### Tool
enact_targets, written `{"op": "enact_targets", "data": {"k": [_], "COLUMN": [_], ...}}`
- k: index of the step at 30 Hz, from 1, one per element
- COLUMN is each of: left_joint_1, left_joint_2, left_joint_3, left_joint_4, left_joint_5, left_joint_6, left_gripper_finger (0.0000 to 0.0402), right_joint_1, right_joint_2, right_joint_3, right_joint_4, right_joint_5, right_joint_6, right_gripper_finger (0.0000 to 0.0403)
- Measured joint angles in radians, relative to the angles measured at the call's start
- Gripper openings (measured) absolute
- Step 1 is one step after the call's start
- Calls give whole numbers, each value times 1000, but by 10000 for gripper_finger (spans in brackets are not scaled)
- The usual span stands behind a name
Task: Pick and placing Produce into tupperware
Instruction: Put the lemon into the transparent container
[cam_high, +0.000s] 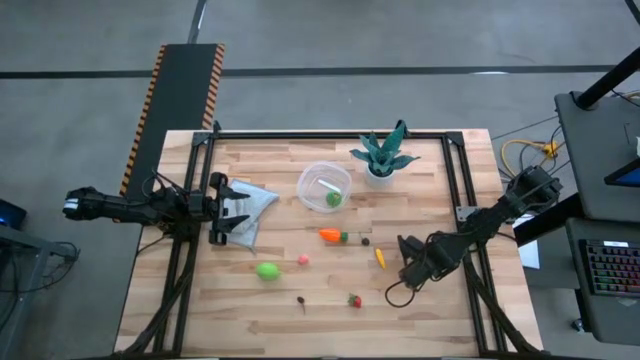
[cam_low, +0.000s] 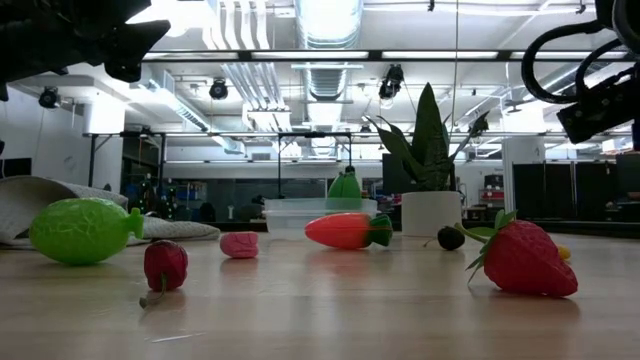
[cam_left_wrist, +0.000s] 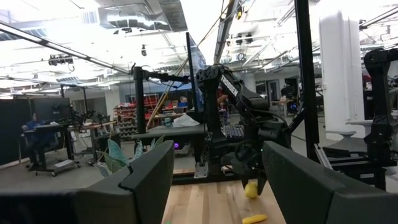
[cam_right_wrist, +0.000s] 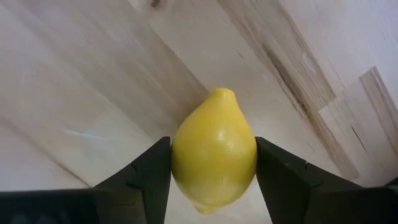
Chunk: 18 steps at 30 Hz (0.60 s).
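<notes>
My right gripper (cam_high: 408, 262) (cam_right_wrist: 213, 163) is shut on a yellow lemon (cam_right_wrist: 213, 160) over the table's right half, right of a small yellow piece (cam_high: 380, 257). The clear round tupperware (cam_high: 325, 185) stands on the far middle of the table with a green piece (cam_high: 333, 199) inside. On the wood lie the orange carrot (cam_high: 331, 236), green lime (cam_high: 267, 271), pink bit (cam_high: 303, 260), red strawberry (cam_high: 354, 300) and two dark bits (cam_high: 301, 299). My left gripper (cam_high: 232, 210) (cam_left_wrist: 217, 186) is open above the pale cloth (cam_high: 255, 200) at the left. My right gripper pinches the lemon across its widest middle (cam_right_wrist: 180, 158), one finger on each side. The fingers come from above, pointing down. In the left wrist view the lemon (cam_left_wrist: 250, 190) hangs between the fingertips, lifted clear of the table, with one pointed tip toward the wood.
A teal spiky plant in a white pot (cam_high: 383, 157) stands right of the bowl at the far edge. Black frame rails (cam_high: 455, 180) run along the table's left, right and far sides. Bare wood lies along the near edge.
</notes>
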Motion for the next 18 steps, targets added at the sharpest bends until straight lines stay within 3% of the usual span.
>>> {"op": "enact_targets", "data": {"k": [8, 18], "left_joint_1": [0, 0], "left_joint_2": [0, 0], "left_joint_3": [1, 1], "left_joint_4": [4, 16], "left_joint_5": [0, 0], "left_joint_6": [0, 0], "left_gripper_finger": [231, 231], "right_joint_1": [-3, -47], "right_joint_2": [0, -1], "right_joint_3": [101, 301], "right_joint_4": [0, 0], "right_joint_5": [143, 491], "right_joint_6": [-91, -360], "right_gripper_finger": [189, 189]}}
